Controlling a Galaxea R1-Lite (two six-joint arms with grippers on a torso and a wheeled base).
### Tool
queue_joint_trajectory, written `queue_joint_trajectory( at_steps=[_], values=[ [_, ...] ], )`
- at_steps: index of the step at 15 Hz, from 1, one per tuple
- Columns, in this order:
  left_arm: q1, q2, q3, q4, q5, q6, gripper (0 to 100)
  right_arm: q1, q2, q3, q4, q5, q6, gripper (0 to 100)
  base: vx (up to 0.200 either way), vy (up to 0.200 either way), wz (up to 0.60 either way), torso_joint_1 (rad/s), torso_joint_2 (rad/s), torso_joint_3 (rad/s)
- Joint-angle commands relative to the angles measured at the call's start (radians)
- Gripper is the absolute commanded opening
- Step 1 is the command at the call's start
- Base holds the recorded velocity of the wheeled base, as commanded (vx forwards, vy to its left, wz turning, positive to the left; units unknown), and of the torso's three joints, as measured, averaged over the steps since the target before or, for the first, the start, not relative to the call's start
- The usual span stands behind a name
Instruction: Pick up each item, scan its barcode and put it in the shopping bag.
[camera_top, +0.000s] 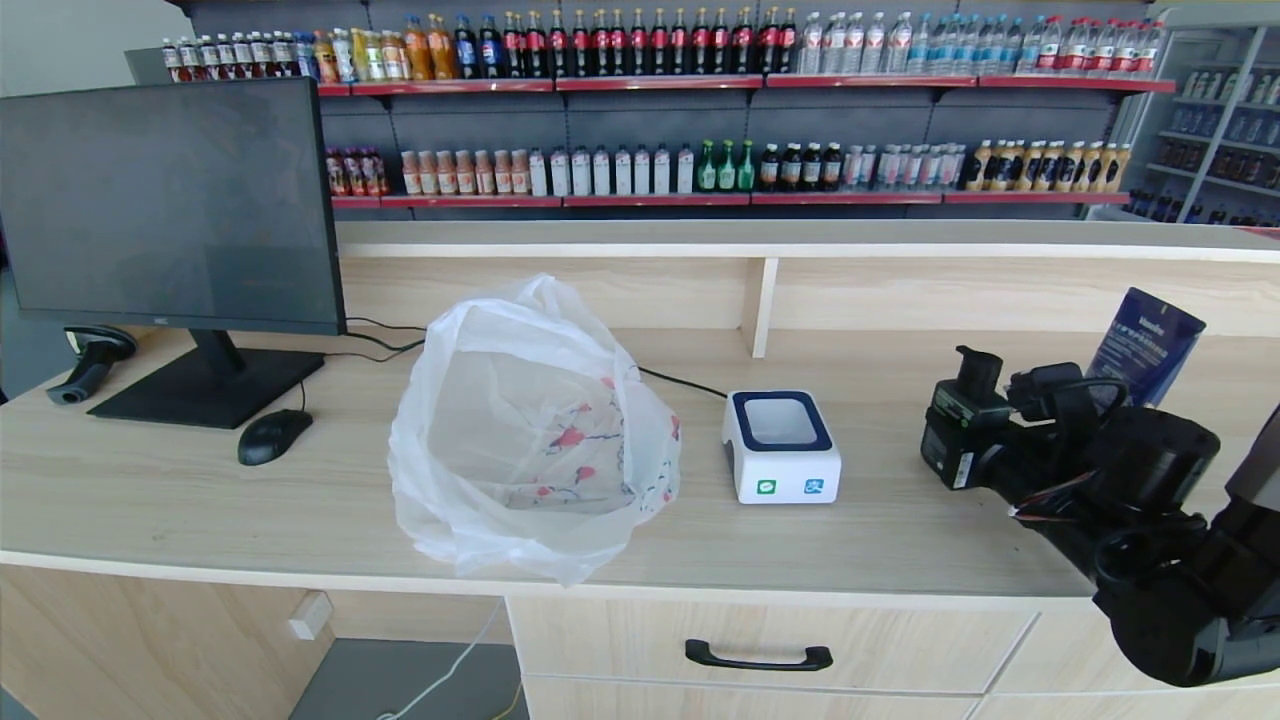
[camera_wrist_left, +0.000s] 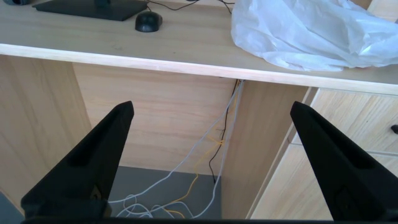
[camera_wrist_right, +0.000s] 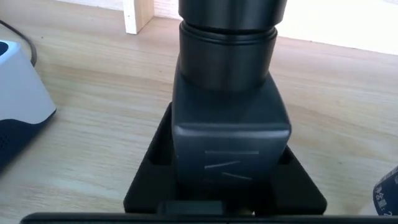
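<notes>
At centre-right of the head view, the right gripper (camera_wrist_right: 227, 168) is clenched on a matte dark-grey, square-bodied bottle with a round black cap (camera_wrist_right: 229, 112). Its forearm slants in from the lower-right corner. The bottle sits between the jaws, right of the glossy white box-shaped scanner with a navy-rimmed window (camera_top: 780, 445). A crinkled, translucent white plastic shopping bag (camera_top: 530, 430) stands mid-frame on the pale wood-grain counter (camera_top: 880, 540). The left gripper (camera_wrist_left: 211, 109), jaws spread wide, is held in front of the counter's front edge.

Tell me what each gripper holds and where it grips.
The right gripper holds the dark bottle by the sides of its body; the left gripper is open, holding nothing.
</notes>
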Motion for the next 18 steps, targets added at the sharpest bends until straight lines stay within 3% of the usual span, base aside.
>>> queue_joint_trajectory(
  at_steps=[1, 10, 18],
  values=[
    [0.001, 0.0, 0.0, 0.0, 0.0, 0.0, 100, 0.0, -0.003, 0.003, -0.001, 0.001, -0.001, 0, 0.0, 0.0, 0.0, 0.0, 0.0, 0.0],
    [0.001, 0.0, 0.0, 0.0, 0.0, 0.0, 100, 0.017, -0.155, 0.061, -0.001, 0.001, -0.001, 0, 0.0, 0.0, 0.0, 0.0, 0.0, 0.0],
    [0.001, 0.0, 0.0, 0.0, 0.0, 0.0, 100, 0.089, -0.43, 0.242, -0.001, 0.001, -0.001, 0, 0.0, 0.0, 0.0, 0.0, 0.0, 0.0]
  ],
)
